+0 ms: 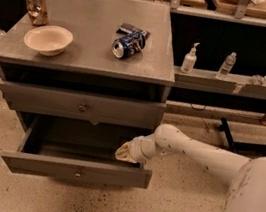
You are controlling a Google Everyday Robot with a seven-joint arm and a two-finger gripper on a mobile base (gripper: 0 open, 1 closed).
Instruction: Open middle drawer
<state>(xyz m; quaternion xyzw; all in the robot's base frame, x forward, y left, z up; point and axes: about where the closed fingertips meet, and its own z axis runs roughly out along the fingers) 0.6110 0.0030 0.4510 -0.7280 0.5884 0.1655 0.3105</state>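
Observation:
The middle drawer [75, 171] is a wide grey metal drawer with a small round knob [78, 173]. It stands pulled out from the grey cabinet [99, 67], and its dark inside shows. My gripper [124, 152] is at the drawer's right end, just behind the top edge of its front, low over the inside. My white arm [191, 153] reaches in from the right.
The drawer above [82, 105] is closed, with its own knob. On the cabinet top are a beige bowl [48, 39], a blue can on its side [128, 43] and an upright can [36, 6]. Bottles [189, 59] stand on a ledge at the right. My white body [252, 209] fills the lower right.

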